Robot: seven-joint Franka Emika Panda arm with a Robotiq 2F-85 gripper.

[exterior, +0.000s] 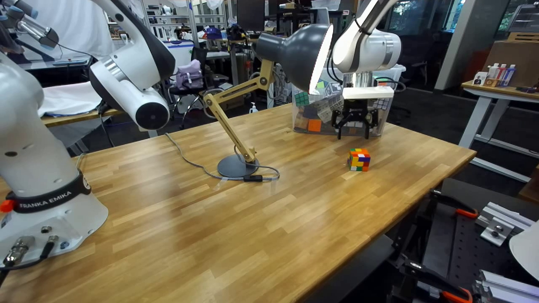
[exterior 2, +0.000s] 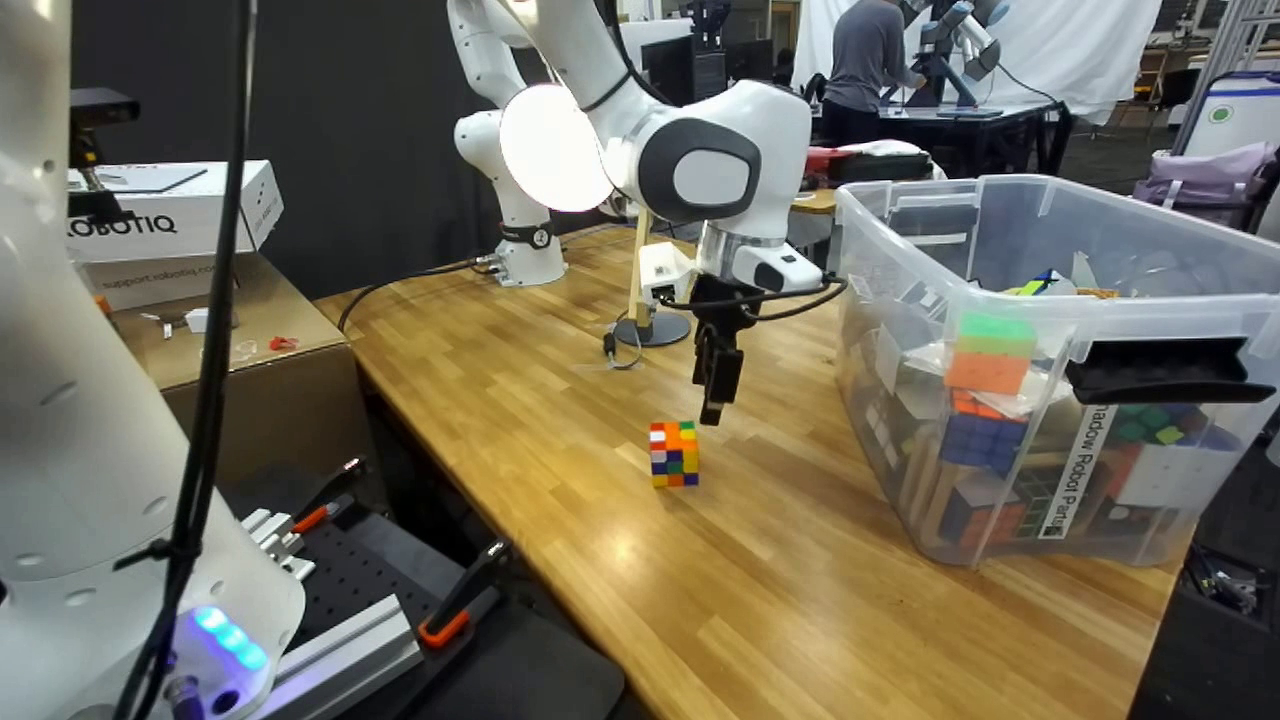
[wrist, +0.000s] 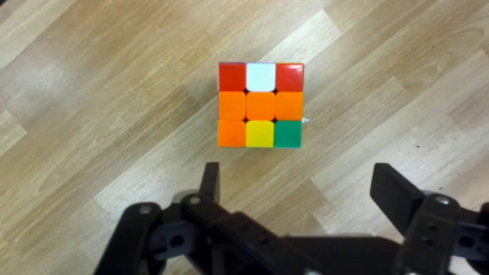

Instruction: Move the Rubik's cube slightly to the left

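The Rubik's cube [exterior: 359,160] sits on the wooden table and shows red, orange, yellow, white, green and blue stickers. It also shows in an exterior view [exterior 2: 674,455] and in the wrist view [wrist: 260,105]. My gripper [exterior: 353,135] points down and is open and empty above the table, apart from the cube. In an exterior view the gripper [exterior 2: 711,412] is above and just behind the cube. In the wrist view the fingers [wrist: 296,168] are wide apart below the cube, which lies nearer the left finger than the right one.
A clear plastic bin [exterior 2: 900,440] of mixed items stands on the table beside the gripper. A desk lamp [exterior: 236,166] with a dark shade and a cord stands farther along the table. The wooden table's [exterior: 236,235] edge runs past the cube. A second arm's base [exterior: 54,219] stands at the far end.
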